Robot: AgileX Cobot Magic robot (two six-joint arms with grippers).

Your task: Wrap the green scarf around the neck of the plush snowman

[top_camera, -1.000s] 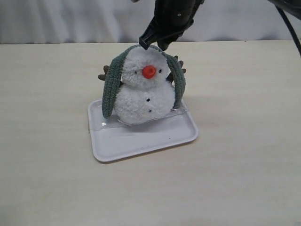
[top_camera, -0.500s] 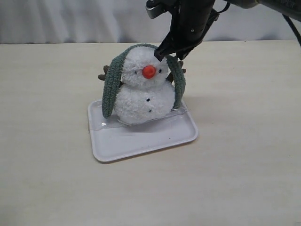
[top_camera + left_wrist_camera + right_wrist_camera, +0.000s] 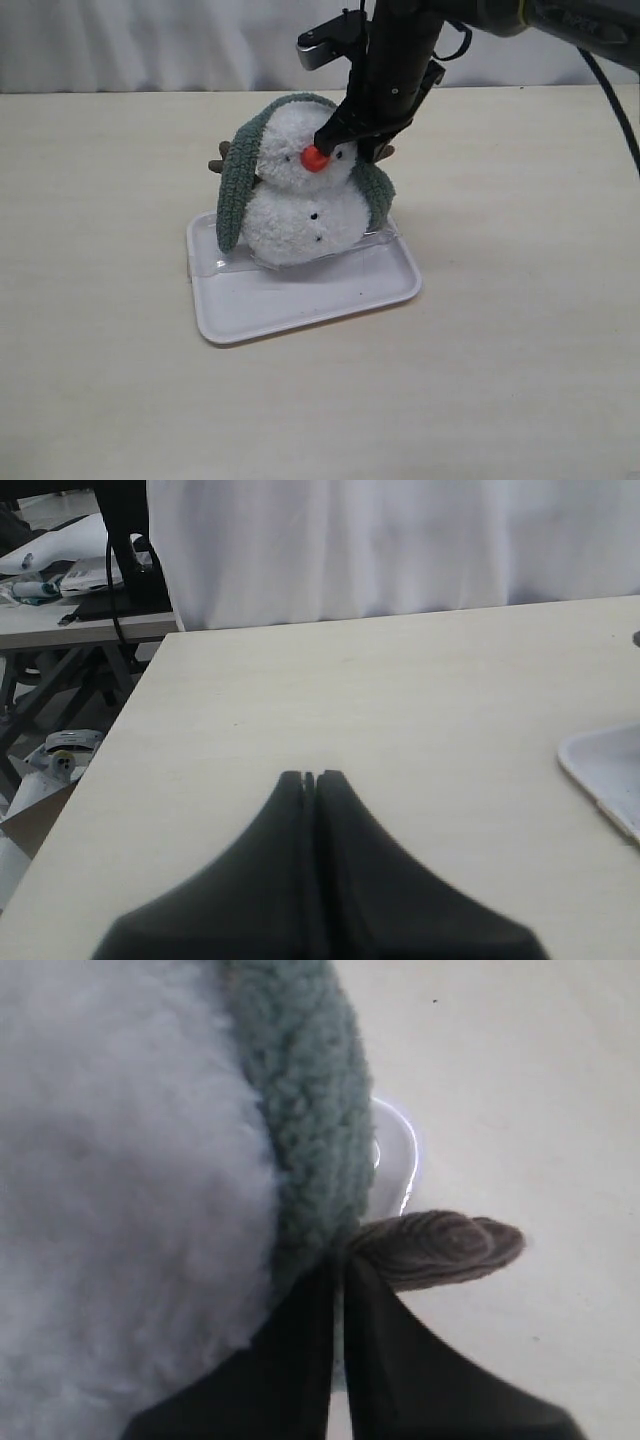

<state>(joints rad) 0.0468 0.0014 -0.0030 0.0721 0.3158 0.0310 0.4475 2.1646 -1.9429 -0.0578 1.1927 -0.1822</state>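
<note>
The plush snowman [image 3: 300,210] sits upright on a white tray [image 3: 300,300]. The green scarf [image 3: 237,190] lies draped over its head, one end hanging down its left side and the other bunched by the right shoulder [image 3: 378,198]. My right gripper [image 3: 335,140] is shut, tips beside the orange nose [image 3: 316,157], pressing at the scarf's right part. In the right wrist view the gripper [image 3: 340,1255] touches the scarf [image 3: 310,1110] next to a brown twig arm [image 3: 440,1245]; nothing shows between its jaws. My left gripper [image 3: 310,775] is shut over bare table.
A corner of the white tray [image 3: 605,770] shows in the left wrist view. The table's left edge [image 3: 110,750] drops off to clutter below. A white curtain [image 3: 150,40] hangs behind the table.
My right gripper has closed and come down from above the head to the right side of the face. The scarf's right end has been pushed down and bunched there.
</note>
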